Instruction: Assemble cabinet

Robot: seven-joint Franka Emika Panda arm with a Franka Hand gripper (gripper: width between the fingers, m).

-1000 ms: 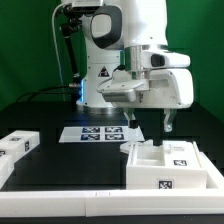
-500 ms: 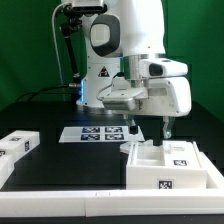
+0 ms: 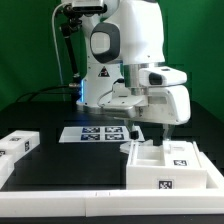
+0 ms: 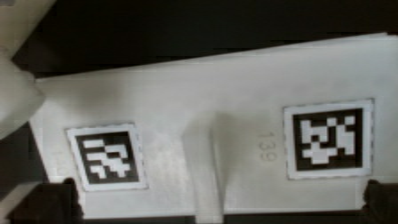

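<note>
The pincer [image 3: 150,132] is positioned with its fingers apart. The cabinet [image 3: 165,162] rests on the desk [image 3: 70,160], in front of the pincer.

White cabinet body [image 3: 168,163], an open-topped box with inner dividers, sits upright on the desk [image 3: 70,160] at exterior view's right, tags on front and top. Loose panels [image 3: 14,148], tagged, lie well apart at exterior view's left. Wrist view: white panel face [image 4: 214,100], two tags side by side.

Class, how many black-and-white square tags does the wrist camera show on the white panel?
2. One tag and a second tag sit on the cabinet panel, either side of its middle ridge. Others may lie outside the frame.
</note>
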